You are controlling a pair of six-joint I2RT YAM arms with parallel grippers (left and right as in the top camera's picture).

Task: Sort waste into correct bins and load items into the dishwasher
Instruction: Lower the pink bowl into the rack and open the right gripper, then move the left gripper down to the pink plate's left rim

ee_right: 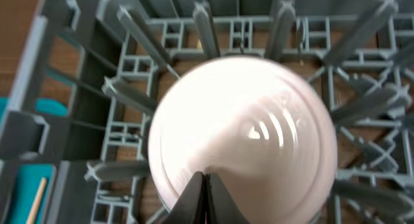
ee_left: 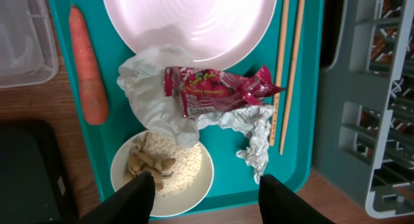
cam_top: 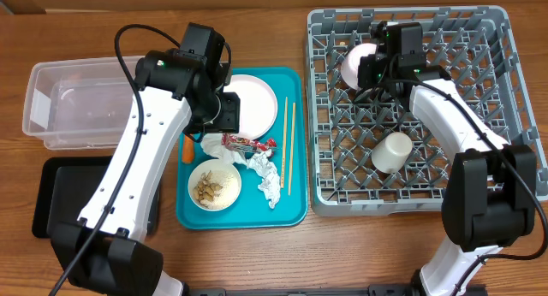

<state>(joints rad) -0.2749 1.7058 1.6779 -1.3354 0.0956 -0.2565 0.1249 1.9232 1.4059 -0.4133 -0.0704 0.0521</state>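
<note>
Left end effector (ee_left: 207,197): fingers partly open, holding nothing, hovering over the near end of the teal tray (ee_left: 301,120), above a bowl (ee_left: 187,179) that holds beige nut scraps (ee_left: 149,162).

Tray contents:
- The pink-white plate (ee_left: 194,23) is at the far end.
- The red wrapper (ee_left: 217,88) lies across a crumpled tissue (ee_left: 152,94), just below the plate.
- A second tissue (ee_left: 255,140) trails toward the chopsticks (ee_left: 288,62).
- The chopsticks lie side by side along the tray's right edge.
- The carrot (ee_left: 89,68) lies along the tray's left edge, beside the plate.

Right end effector (ee_right: 202,191): fingers pressed together with only a thin line between them. The tips are at the near edge of a white bowl (ee_right: 242,133). I cannot tell whether the rim is caught between them.

That bowl sits among the pegs in the far left part of the grey rack (cam_top: 492,116), its rounded outside facing the wrist camera. A white cup (cam_top: 392,152) lies on its side in the rack, nearer the front and well apart from the bowl.

The clear tub (cam_top: 77,103) and the black tray (cam_top: 51,202) sit on the counter (cam_top: 257,262), left of the teal tray. The left arm partly covers the black tray.
</note>
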